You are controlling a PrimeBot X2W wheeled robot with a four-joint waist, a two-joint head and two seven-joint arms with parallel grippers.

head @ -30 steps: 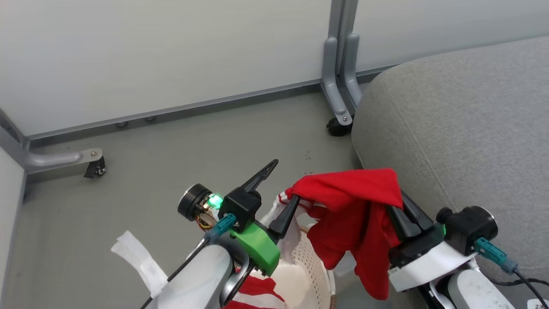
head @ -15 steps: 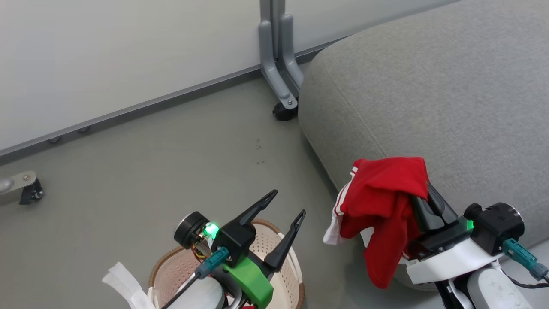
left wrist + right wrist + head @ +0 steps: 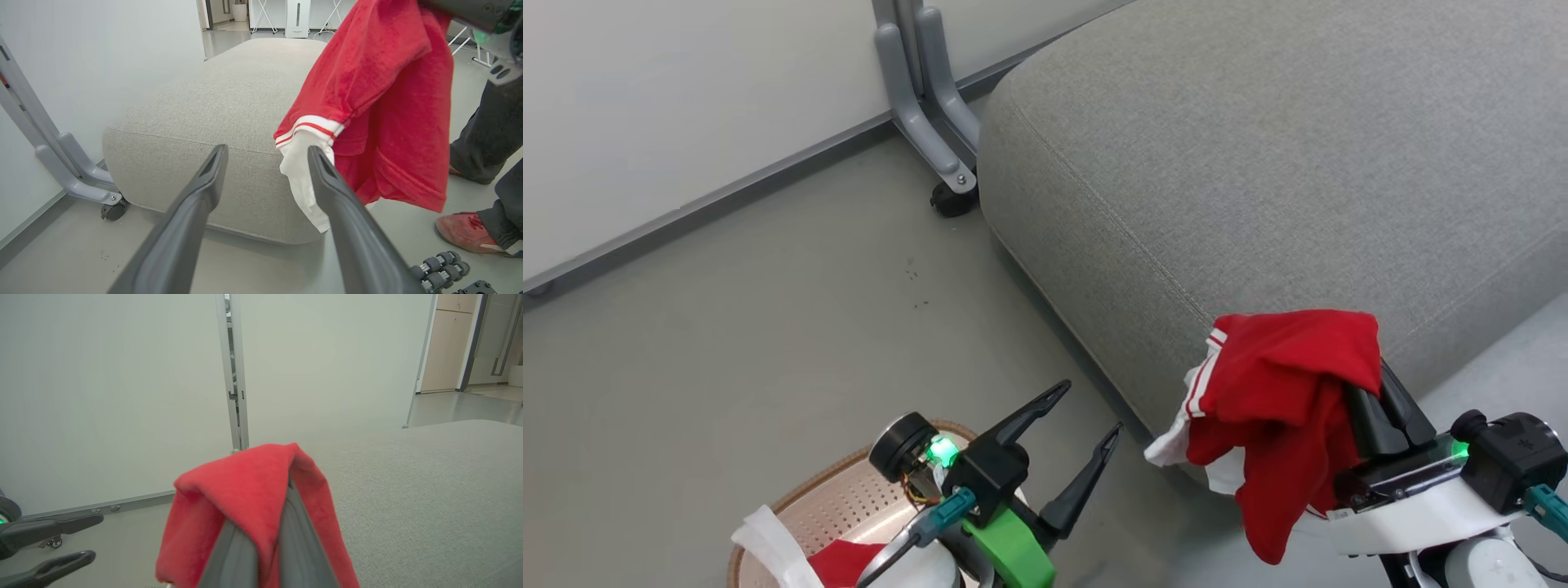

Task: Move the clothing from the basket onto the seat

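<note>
Carrying a red garment (image 3: 1282, 376) in the right pincer (image 3: 1376, 384), clamped fully shut on a fold, with most of the cloth draped over the fingers and hanging down. Not over the seat (image 3: 1258, 163) proper yet: dangling at its front edge, above the floor.

Let go here and expect a slide down the grey side to the floor. Could also drag the white hem along the seam if swung in too low, bunching the cloth against the edge. Worth watching that drape over the fingers too: may well cling on release rather than drop. Judging from the left wrist view, working close to a person's foot (image 3: 470, 228) as well, so risking a bump on a wide swing.

Holding the right forearm low at the lower right of the head view, fingers angled up and in toward the seat. Holding the left pincer (image 3: 1092, 405) spread wide, gripping nothing, poised above the basket (image 3: 845, 502) and pointing up toward the seat's side. More red cloth (image 3: 845, 563) down in the basket to fetch.
</note>
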